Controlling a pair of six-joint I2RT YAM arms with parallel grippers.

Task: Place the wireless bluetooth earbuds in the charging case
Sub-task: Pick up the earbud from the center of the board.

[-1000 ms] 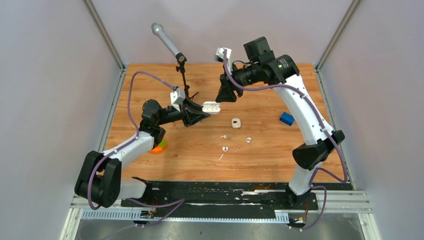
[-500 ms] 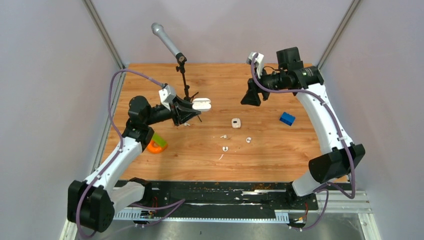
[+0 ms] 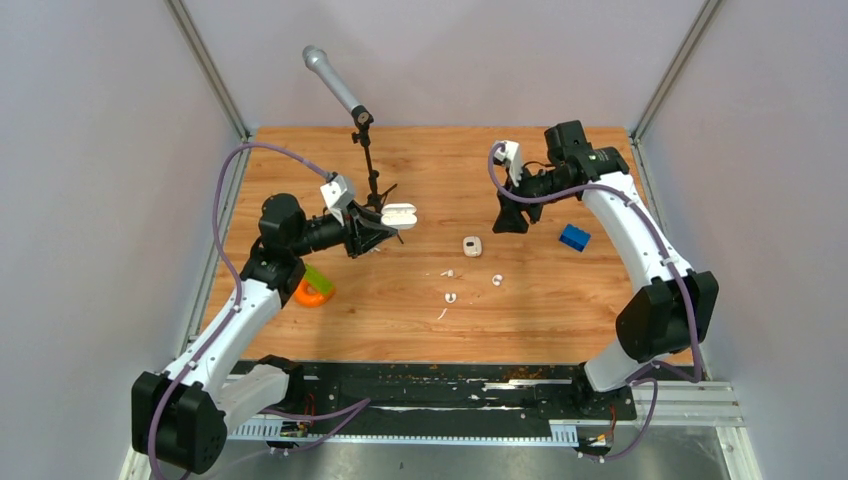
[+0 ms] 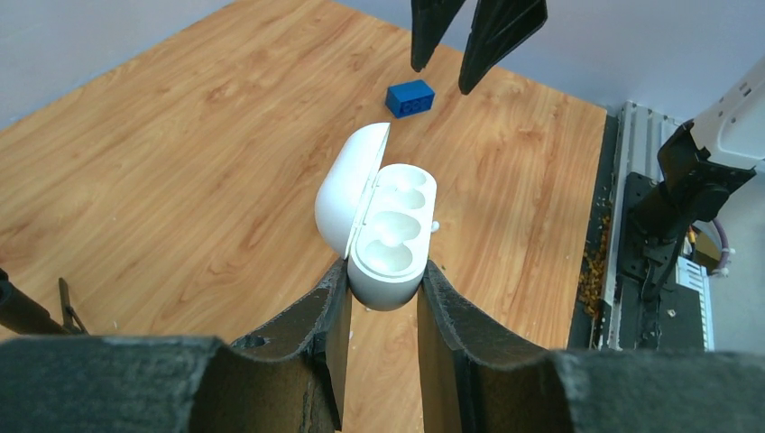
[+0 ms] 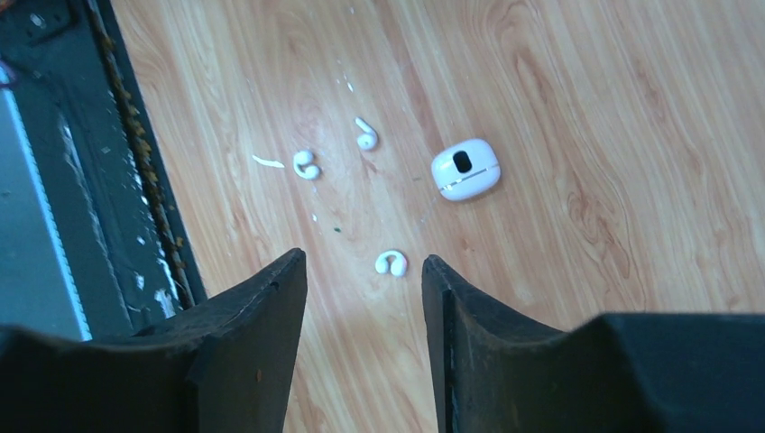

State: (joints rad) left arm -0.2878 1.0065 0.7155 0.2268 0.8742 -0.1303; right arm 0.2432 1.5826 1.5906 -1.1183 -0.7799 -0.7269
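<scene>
My left gripper point(image 4: 383, 281) pinched the case point(image 4: 390, 236) by its near end, one finger on each side. The case's lid point(image 4: 347, 185) stood open on its left, and its white wells faced my camera. Beyond the case, well apart from it, a blue block point(image 4: 410, 97) lay on the table point(image 4: 180, 180). Nearer to the case, my right gripper point(image 4: 444, 77) hung above the table, its two dark fingers spread.

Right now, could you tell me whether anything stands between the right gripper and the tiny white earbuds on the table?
Nothing visible does: the open right gripper hangs above them, and the nearest tiny glossy white earbud shows unobstructed in its wrist view.
</scene>
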